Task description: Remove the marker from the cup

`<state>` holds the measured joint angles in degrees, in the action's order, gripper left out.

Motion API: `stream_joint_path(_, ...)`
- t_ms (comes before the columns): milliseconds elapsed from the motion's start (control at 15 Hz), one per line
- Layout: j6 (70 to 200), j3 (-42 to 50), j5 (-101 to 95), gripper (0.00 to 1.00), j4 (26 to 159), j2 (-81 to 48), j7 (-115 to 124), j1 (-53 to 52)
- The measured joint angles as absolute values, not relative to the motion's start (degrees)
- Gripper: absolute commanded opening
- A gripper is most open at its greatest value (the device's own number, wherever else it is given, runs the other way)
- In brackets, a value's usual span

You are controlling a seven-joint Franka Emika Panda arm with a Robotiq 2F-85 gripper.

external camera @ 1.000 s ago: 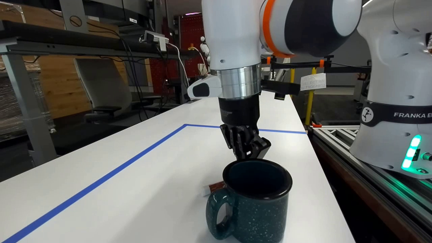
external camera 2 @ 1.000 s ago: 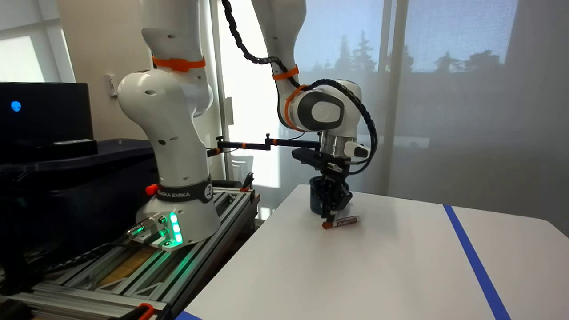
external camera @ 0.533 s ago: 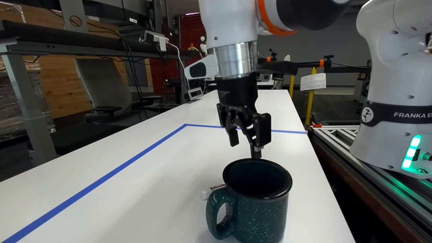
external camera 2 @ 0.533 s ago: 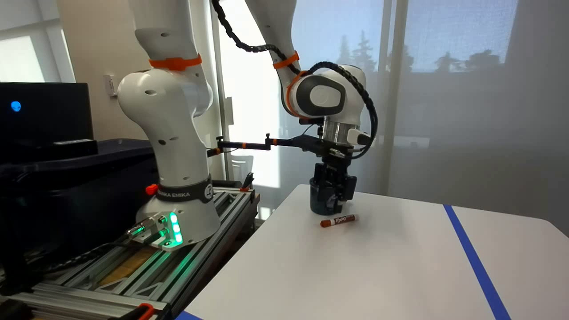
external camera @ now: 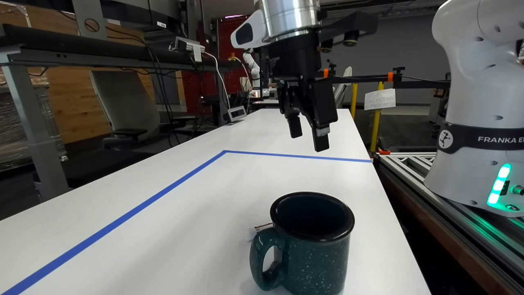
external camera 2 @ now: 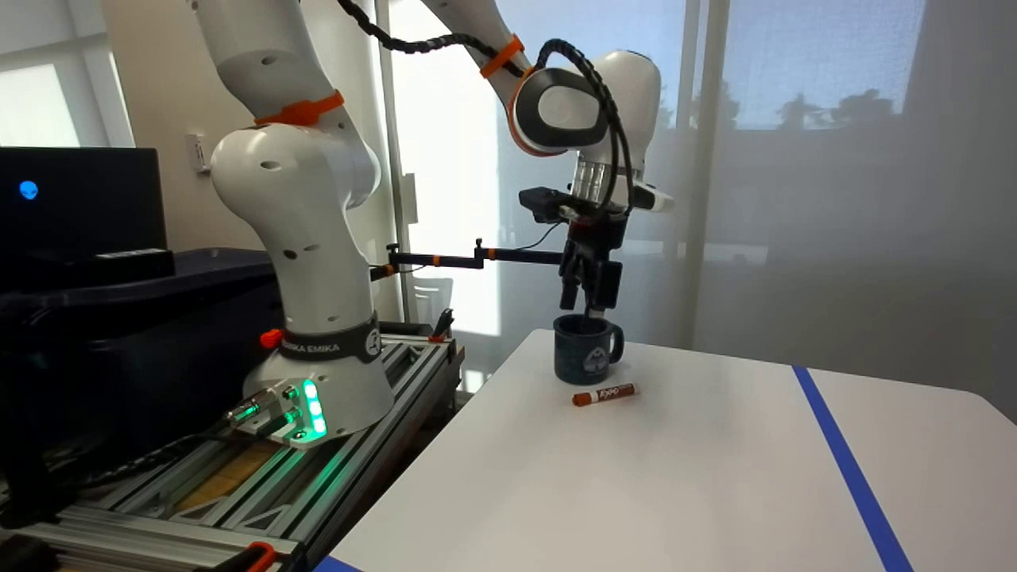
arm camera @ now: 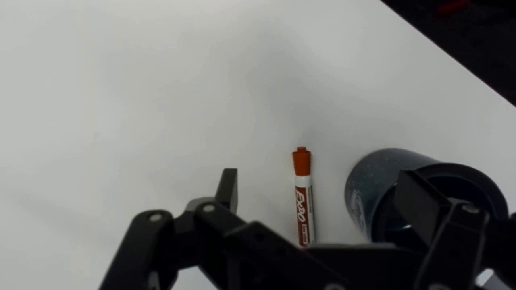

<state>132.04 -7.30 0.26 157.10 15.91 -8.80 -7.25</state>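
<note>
Since the Expo marker (external camera 2: 605, 395) lies outside the speckled mug (external camera 2: 574, 357), nearer in an exterior view, the parted fingers (arm camera: 419, 203) hold nothing, removal apparently done.

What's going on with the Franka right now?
A white Franka arm has its black two-finger gripper open above the white tabletop, gripping nothing. The slim, orange-red-capped, brown-and-white EXPO marker lies flat on the tabletop, apart from the squat, speckled dark teal, ceramic-looking mug, which stands upright. With the marker outside the mug, the removal looks done.
</note>
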Motion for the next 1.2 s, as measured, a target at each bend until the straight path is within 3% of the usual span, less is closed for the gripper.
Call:
stream_joint_path(467,127.6,-3.8,15.1,1.0,157.1,20.0,-2.7,-8.2)
stream_joint_path(1200,126.8,-3.1,16.4,1.0,157.1,20.3,-0.7,-7.9)
